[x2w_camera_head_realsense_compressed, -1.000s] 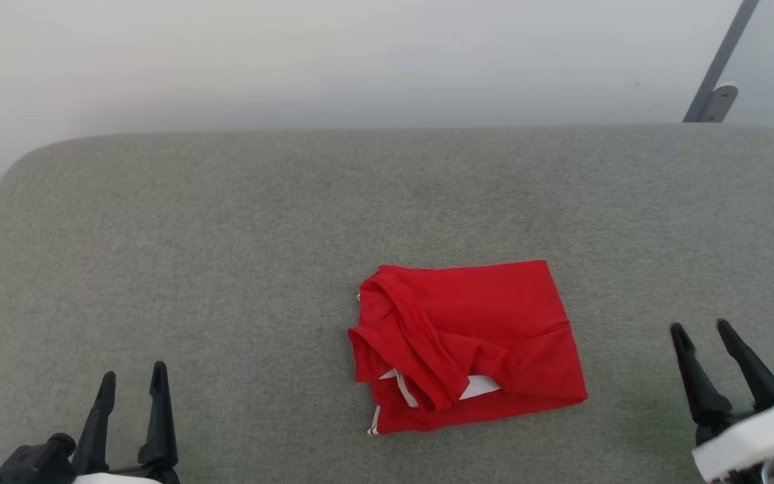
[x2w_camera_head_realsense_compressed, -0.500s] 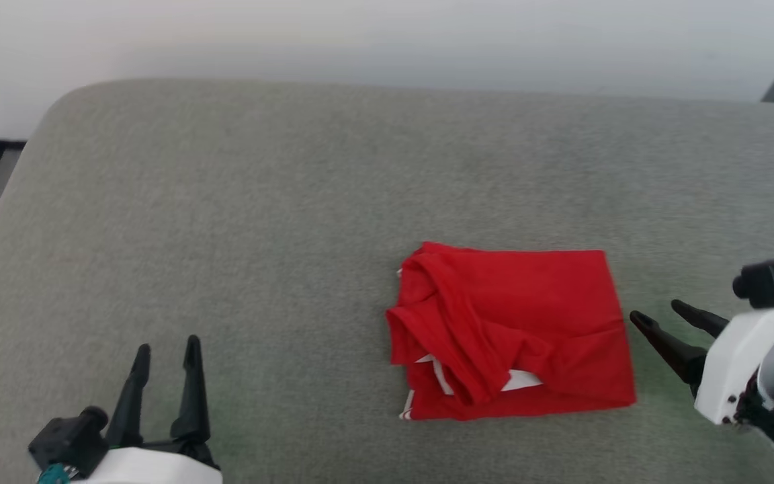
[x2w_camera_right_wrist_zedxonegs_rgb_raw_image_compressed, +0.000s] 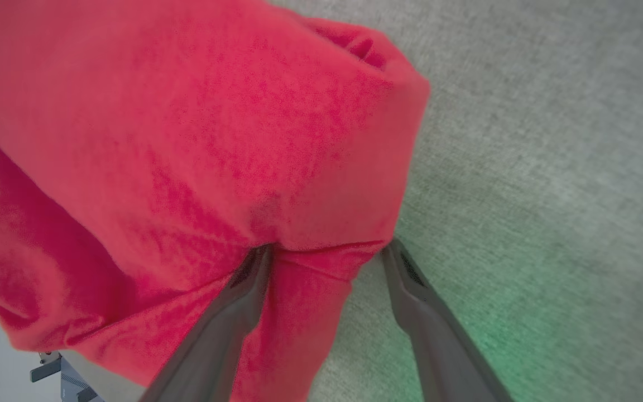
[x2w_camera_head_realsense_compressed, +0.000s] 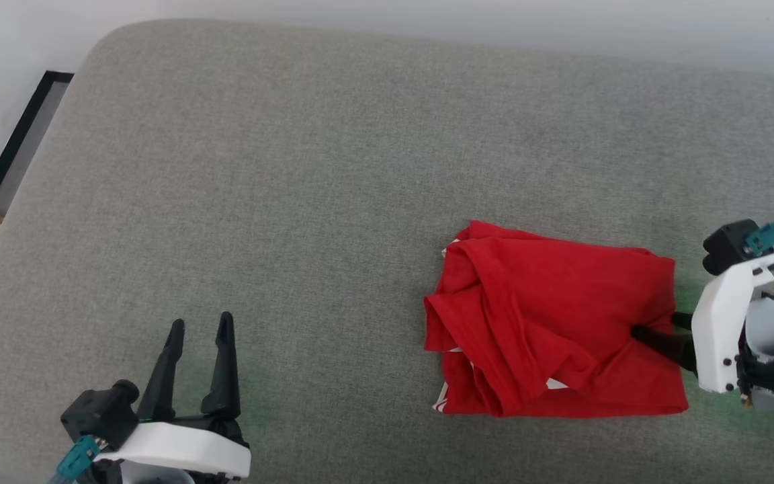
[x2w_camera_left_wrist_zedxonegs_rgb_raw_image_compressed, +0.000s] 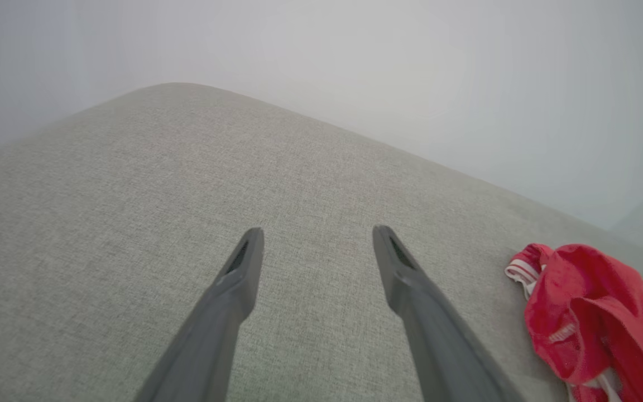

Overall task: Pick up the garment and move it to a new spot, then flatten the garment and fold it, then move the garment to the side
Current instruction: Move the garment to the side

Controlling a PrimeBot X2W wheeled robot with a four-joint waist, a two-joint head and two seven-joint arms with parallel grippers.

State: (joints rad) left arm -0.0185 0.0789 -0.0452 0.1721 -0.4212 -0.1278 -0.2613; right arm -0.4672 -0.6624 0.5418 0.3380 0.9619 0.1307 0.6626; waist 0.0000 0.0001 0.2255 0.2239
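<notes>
on the grey cushion (x2w_camera_head_realsense_compressed: pixel 293 168), our right gripper (x2w_camera_right_wrist_zedxonegs_rgb_raw_image_compressed: pixel 326 248) spreads unclenched around the garment (x2w_camera_head_realsense_compressed: pixel 555 329) edge; our left gripper (x2w_camera_head_realsense_compressed: pixel 201 321) hovers released.

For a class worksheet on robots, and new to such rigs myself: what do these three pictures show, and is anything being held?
A two-armed robot works at a grey padded surface. One picture looks down from its head; the other two look along each gripper's two dark fingers from the wrists. A loosely folded red garment lies on the surface. The left gripper is open, well apart from it. The right gripper is open with the garment's edge between its fingers; nothing is held yet.
</notes>
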